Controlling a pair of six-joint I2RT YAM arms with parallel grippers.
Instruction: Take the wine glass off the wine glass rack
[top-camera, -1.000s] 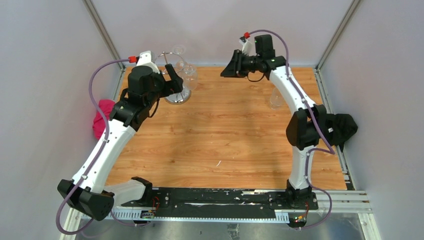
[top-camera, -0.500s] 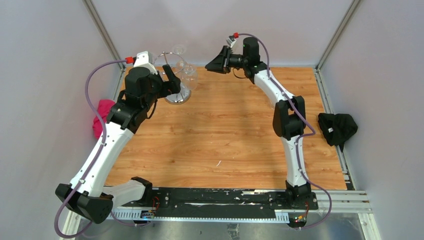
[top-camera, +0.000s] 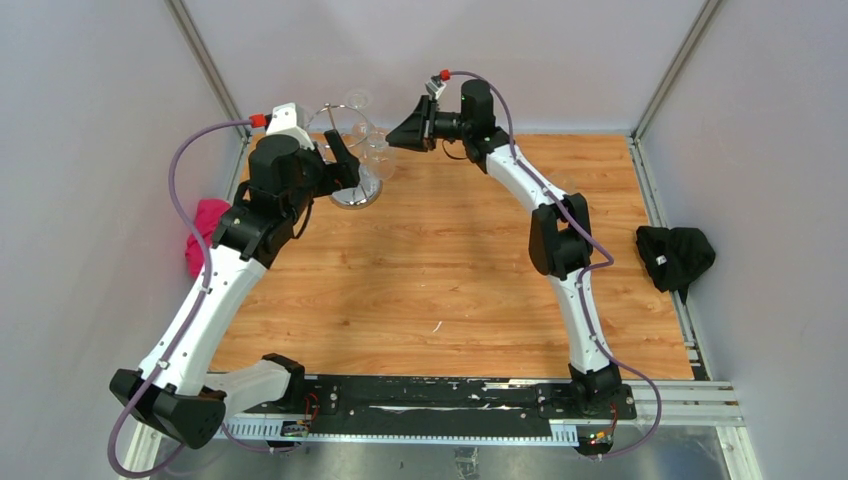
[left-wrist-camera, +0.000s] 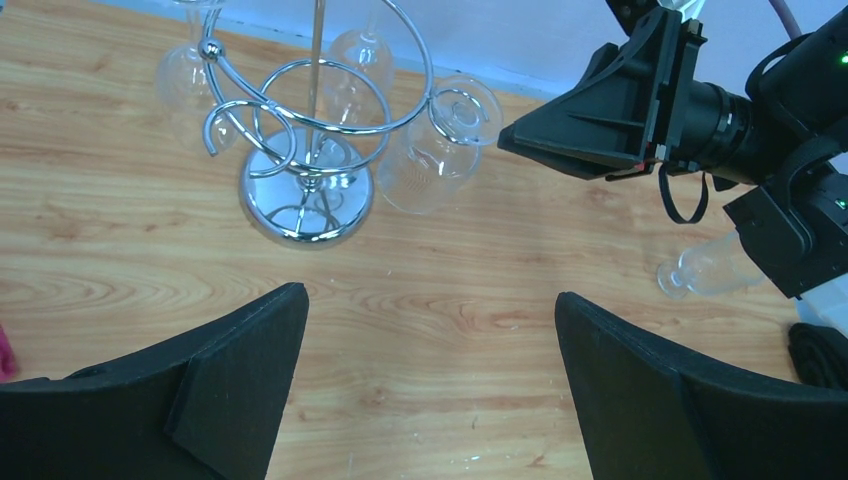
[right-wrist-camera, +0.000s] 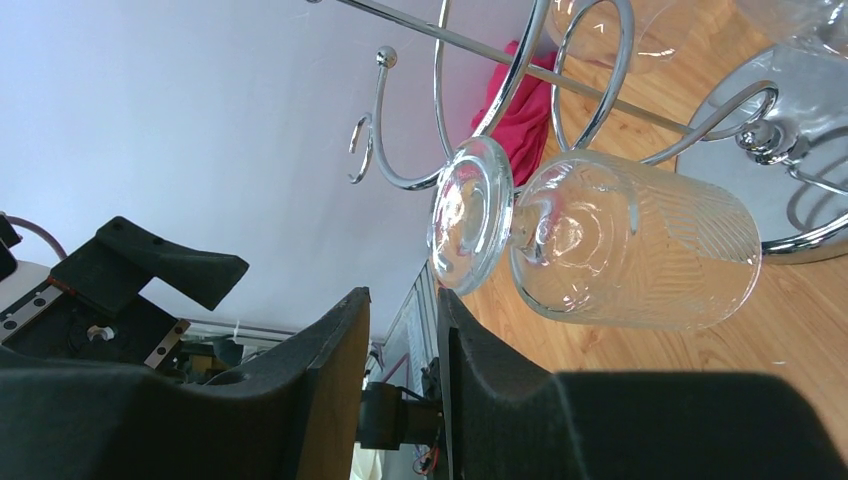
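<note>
the wine glass rack (left-wrist-camera: 308, 200) stands at the tabletop's (top-camera: 450, 270) far left corner, a wine glass (right-wrist-camera: 620, 255) hanging bowl-down from it. the right end effector (right-wrist-camera: 402, 300), jaws narrowly parted and empty, faces the glass's foot, probably to pinch the stem. the left end effector (left-wrist-camera: 428, 300) hovers wide open.

Right gripper (right-wrist-camera: 400, 372): jaws narrowly parted, nothing between them. Just ahead of the tips hangs the wine glass (right-wrist-camera: 620, 250), foot nearest, clear of both fingers (right-wrist-camera: 320, 390) — curled hooks of the wine glass rack (right-wrist-camera: 805, 140) crowd round it. Left gripper (left-wrist-camera: 430, 390): jaws wide, bare table (left-wrist-camera: 440, 300) between; rack base and right arm (left-wrist-camera: 740, 130) block the far side.
</note>
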